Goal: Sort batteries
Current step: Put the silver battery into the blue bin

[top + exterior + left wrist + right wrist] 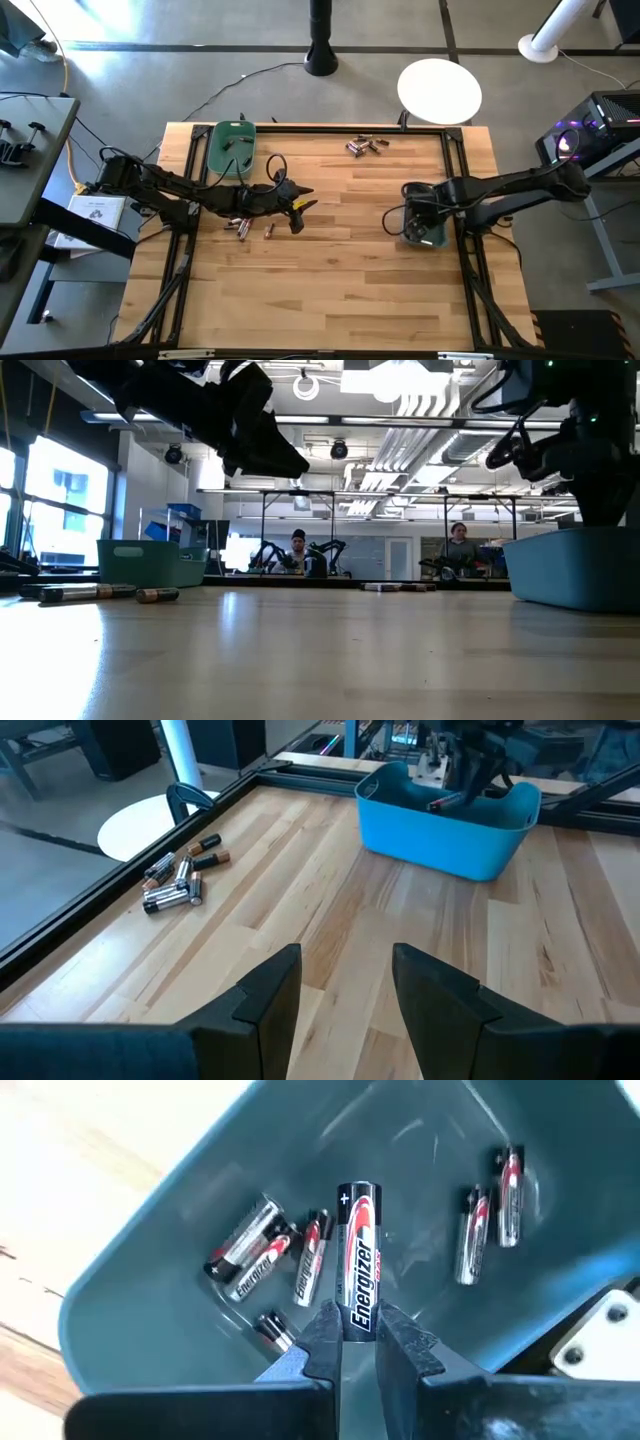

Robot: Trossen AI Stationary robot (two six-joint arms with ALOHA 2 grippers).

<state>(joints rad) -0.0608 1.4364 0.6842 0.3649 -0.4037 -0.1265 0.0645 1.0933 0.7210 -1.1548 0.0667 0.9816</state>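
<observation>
Across the pale wooden tabletop [330, 250] we see sorting partly done — several silvery-red cylindrical batteries [255, 1252] already lie in the blue-grey plastic bin [130, 1280]. Our right gripper [358, 1342] hangs over it, jaws narrow, pinching one more, nearly level. Loose cells [365, 146] wait at the far edge and beside our left gripper [298, 203] — jaws apart, empty.

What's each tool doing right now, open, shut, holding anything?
Left tool: open, empty, above the table.
Right tool: shut on a battery, over the blue bin.
</observation>
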